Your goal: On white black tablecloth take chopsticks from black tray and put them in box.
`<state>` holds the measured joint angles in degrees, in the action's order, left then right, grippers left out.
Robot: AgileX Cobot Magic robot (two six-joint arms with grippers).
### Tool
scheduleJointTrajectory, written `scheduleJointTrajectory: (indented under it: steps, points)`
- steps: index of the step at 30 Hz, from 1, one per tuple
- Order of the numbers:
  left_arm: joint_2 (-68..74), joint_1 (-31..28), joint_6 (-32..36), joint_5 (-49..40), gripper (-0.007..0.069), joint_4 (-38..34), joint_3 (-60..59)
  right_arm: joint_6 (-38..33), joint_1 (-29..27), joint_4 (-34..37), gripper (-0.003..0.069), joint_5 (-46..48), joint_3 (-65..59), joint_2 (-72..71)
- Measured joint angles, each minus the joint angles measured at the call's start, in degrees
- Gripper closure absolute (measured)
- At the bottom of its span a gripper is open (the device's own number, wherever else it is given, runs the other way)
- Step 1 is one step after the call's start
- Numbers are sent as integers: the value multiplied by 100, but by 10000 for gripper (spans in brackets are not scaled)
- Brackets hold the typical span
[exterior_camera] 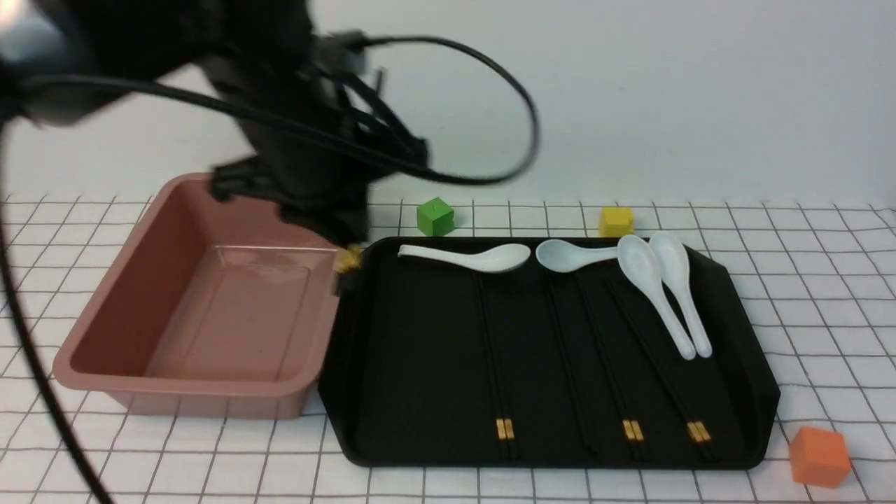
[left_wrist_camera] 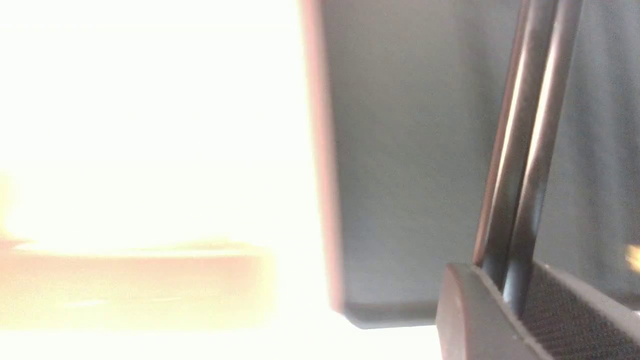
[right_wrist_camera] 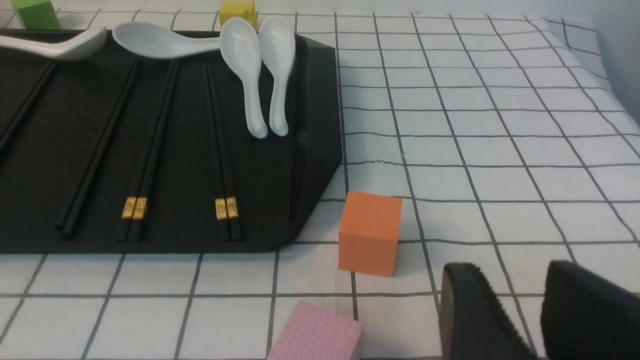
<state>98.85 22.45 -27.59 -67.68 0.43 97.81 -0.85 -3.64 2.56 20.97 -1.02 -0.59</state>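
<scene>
The black tray [exterior_camera: 420,392] lies on the gridded tablecloth [exterior_camera: 826,294]. Three pairs of black chopsticks [exterior_camera: 633,378] with gold bands and a fourth pair with no bands showing rest in it, also seen in the right wrist view [right_wrist_camera: 220,145]. The pink box [exterior_camera: 189,329] stands just left of the tray and looks empty. My left gripper [left_wrist_camera: 505,280] is shut on a pair of chopsticks [left_wrist_camera: 520,150]. In the front view it [exterior_camera: 339,241] hangs blurred over the box's far right corner, a gold band showing below it. My right gripper [right_wrist_camera: 512,270] is open and empty above the cloth, right of the tray.
Several white spoons [exterior_camera: 658,294] lie at the tray's far end. A green cube [exterior_camera: 435,215] and a yellow cube [exterior_camera: 616,221] sit behind the tray. An orange cube [exterior_camera: 819,456] sits off its near right corner, a pink cube [right_wrist_camera: 317,332] nearer. A black cable [exterior_camera: 490,77] loops above.
</scene>
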Motion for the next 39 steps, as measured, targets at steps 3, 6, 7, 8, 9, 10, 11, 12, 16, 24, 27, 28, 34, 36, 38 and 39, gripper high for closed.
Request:
scheduleJointTrajectory:
  steps: [3,6,7,8,9,10,11,12,16,24,27,28,34,36,38,39]
  points:
    - [-68,-848,442,-152,503,-43,-206,0,0,0,419,0,0,0]
    - [94,-1208,805,154,503,-225,-543,0,0,0,419,0,0,0]
    - [225,-1286,999,342,503,-286,-705,0,0,0,419,0,0,0]
    - [275,-1310,1082,424,503,-300,-774,0,0,0,419,0,0,0]
    - [408,-1331,1197,547,503,-303,-870,0,0,0,419,0,0,0]
    - [550,-1344,1270,633,503,-292,-936,0,0,0,419,0,0,0]
    - [717,-1346,1325,703,501,-262,-973,0,0,0,419,0,0,0]
    - [849,-1351,1350,761,494,-234,-986,0,0,0,419,0,0,0]
    - [1206,-1351,1353,886,427,-187,-996,0,0,0,419,0,0,0]
    - [1355,-1351,1179,172,347,-174,-804,0,0,0,419,0,0,0]
    - [1142,-1351,1185,-104,435,-83,-632,0,0,0,419,0,0,0]
    - [951,-1351,1185,-145,496,-43,-589,0,0,0,419,0,0,0]
    - [-172,-1297,1058,-215,637,-183,-755,0,0,0,419,0,0,0]
    - [-681,-1195,1051,-227,637,-213,-1047,0,0,0,419,0,0,0]
    - [-1435,-1037,1046,-213,637,-228,-1535,0,0,0,419,0,0,0]
    - [-1705,-987,1039,-182,637,-244,-1755,0,0,0,419,0,0,0]
